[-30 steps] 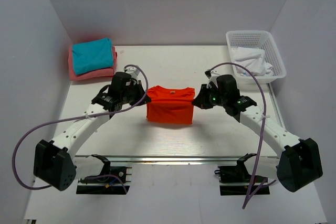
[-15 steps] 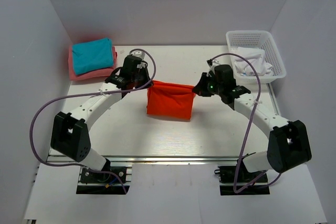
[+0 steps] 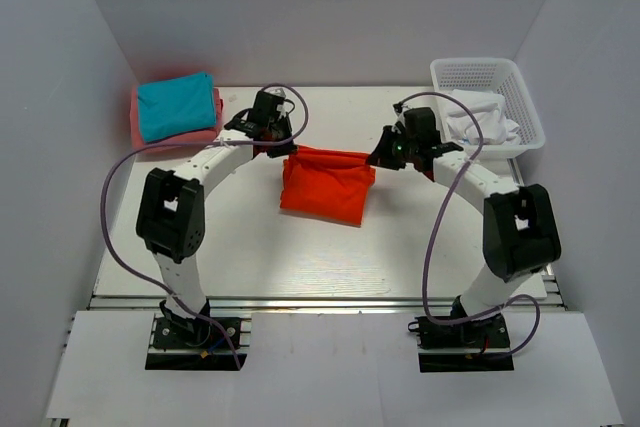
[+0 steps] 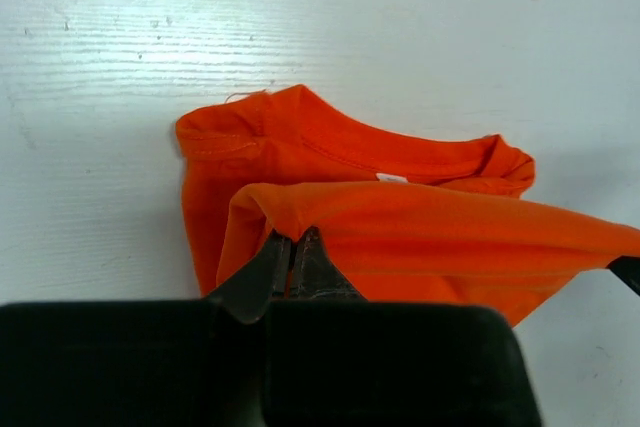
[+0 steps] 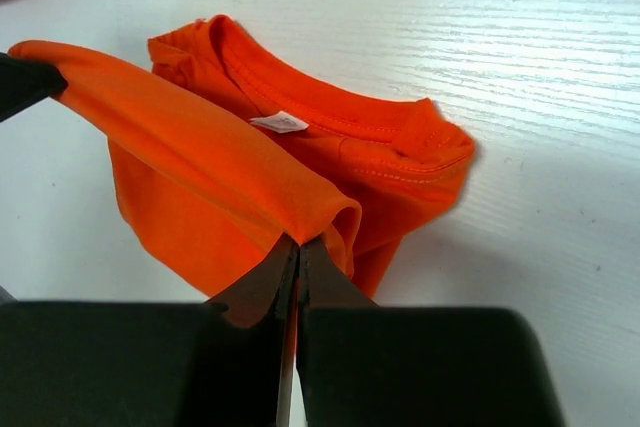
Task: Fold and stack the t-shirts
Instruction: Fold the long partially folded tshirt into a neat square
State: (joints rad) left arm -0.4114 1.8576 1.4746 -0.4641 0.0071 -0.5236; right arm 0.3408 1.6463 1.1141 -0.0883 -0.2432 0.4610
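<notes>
Far left: teal shirt (image 3: 177, 107) on pink shirt (image 3: 178, 139). Left gripper (image 4: 292, 250) and right gripper (image 5: 297, 247) each pinch the orange shirt's (image 3: 325, 187) raised edge, mid-table. Risk: a thin pinch slips or the pull is uneven, skewing the fold. Neck tag (image 5: 278, 122) is possibly printed but unreadable. Far right: white shirts (image 3: 480, 115) in basket (image 3: 487, 63).

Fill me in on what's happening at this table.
The robot is folding an orange shirt. The left gripper and right gripper each pinch one end of an edge, stretching it above the table while the rest lies below. A teal shirt lies folded on a pink shirt at the far left; white shirts sit in the basket at far right.
</notes>
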